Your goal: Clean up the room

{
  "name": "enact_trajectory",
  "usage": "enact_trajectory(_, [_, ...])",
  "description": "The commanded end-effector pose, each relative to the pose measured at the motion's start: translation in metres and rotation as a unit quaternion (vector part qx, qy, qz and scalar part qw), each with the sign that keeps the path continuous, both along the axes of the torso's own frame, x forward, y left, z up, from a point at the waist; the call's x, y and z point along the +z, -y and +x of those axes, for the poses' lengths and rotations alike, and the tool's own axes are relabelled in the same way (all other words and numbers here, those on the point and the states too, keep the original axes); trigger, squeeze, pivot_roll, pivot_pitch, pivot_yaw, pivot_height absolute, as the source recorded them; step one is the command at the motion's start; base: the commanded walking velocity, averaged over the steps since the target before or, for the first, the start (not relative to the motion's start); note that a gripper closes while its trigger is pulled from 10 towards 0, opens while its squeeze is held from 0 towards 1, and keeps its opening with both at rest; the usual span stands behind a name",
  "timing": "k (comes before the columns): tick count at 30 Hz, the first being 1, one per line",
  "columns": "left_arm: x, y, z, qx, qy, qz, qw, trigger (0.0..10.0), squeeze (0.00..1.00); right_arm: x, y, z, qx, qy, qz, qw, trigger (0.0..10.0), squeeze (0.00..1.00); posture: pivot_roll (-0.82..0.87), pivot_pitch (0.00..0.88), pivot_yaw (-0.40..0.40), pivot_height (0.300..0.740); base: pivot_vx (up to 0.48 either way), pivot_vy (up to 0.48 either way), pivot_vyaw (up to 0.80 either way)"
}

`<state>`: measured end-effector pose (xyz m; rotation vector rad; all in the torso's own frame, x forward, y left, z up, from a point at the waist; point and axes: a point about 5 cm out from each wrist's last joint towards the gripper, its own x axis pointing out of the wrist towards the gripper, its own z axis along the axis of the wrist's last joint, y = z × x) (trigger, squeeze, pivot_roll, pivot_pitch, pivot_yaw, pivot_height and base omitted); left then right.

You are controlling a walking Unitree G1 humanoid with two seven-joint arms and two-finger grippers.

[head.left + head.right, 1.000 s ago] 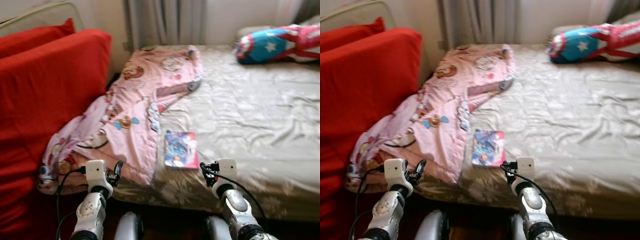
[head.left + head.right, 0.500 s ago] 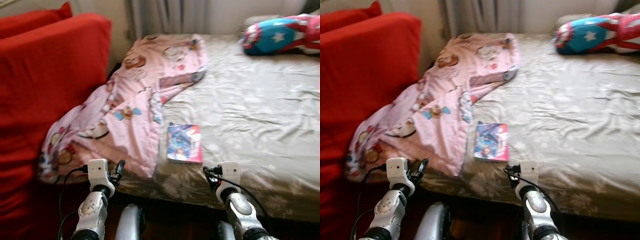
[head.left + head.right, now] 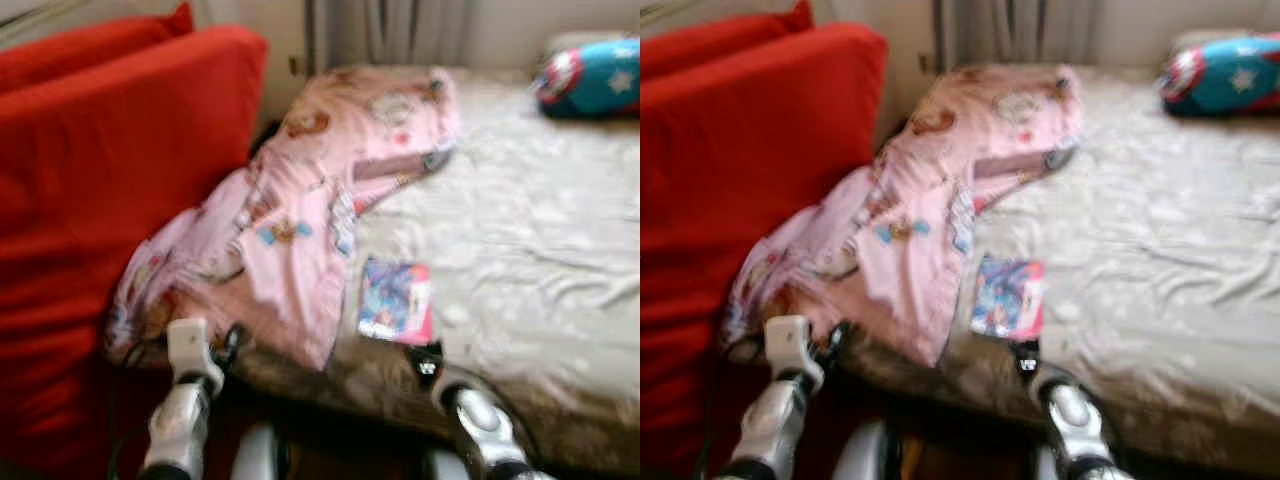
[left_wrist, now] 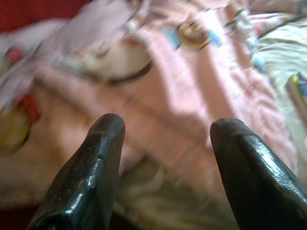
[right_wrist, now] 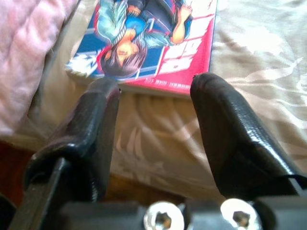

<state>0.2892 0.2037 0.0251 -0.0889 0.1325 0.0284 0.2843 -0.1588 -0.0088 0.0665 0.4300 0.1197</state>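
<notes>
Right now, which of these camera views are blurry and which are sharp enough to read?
Both eye views are motion-blurred, smearing the pink blanket; left wrist view is soft beyond its open tool; right wrist view is sharpest, showing the comic book cover clearly.

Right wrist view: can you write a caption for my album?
Open right tool pointing at a comic book on the bed.

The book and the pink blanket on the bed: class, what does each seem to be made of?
The book: likely paper with a glossy printed cover, judging by its thin flat edge and bright artwork. The pink blanket: soft, matte fabric, seemingly quilted, lying in loose folds.
</notes>
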Motion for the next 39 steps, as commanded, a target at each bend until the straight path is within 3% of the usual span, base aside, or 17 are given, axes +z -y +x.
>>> enact_trajectory(1, [-0.001,0.003,-0.001,0.001,-0.001,-0.006,1.0,10.0,0.0,0.002,0.005,0.003,-0.003,-0.002,-0.007,1.0,10.0,0.0,-0.02,0.091,0.079,0.593,0.3,0.0,0.0])
enact_trajectory(5, [-0.001,0.003,-0.001,0.002,0.002,-0.005,1.0,10.0,0.0,0.015,0.0,0.017,0.001,0.021,-0.007,1.0,10.0,0.0,-0.02,0.113,0.078,0.593,0.307,0.0,0.0])
enact_trajectory(18, [0.006,0.008,0.003,0.003,0.023,-0.013,1.0,10.0,0.0,0.033,-0.007,0.034,0.003,0.044,0.001,0.999,10.0,0.0,-0.01,0.178,0.054,0.593,0.142,0.0,0.0])
enact_trajectory(25, [0.005,0.005,-0.002,0.01,0.03,-0.012,0.999,10.0,0.0,0.031,-0.008,0.032,0.002,0.042,0.018,0.999,10.0,0.0,0.01,0.21,0.048,0.593,0.0,0.0,0.0])
enact_trajectory(35, [0.004,-0.004,-0.024,0.019,0.043,-0.001,0.999,10.0,0.0,0.024,-0.015,0.027,-0.026,0.018,0.088,0.996,10.0,0.0,0.09,0.282,0.07,0.593,0.0,0.0,0.0])
enact_trajectory(36, [0.005,-0.005,-0.025,0.019,0.043,0.001,0.999,10.0,0.0,0.024,-0.017,0.028,-0.028,0.02,0.098,0.995,10.0,1.0,0.1,0.286,0.077,0.593,0.0,0.0,0.0])
enact_trajectory(39, [0.006,-0.011,-0.032,0.02,0.043,0.01,0.999,10.0,0.0,0.026,-0.022,0.029,-0.04,0.025,0.117,0.992,10.0,1.0,0.12,0.288,0.094,0.593,0.0,0.0,0.0])
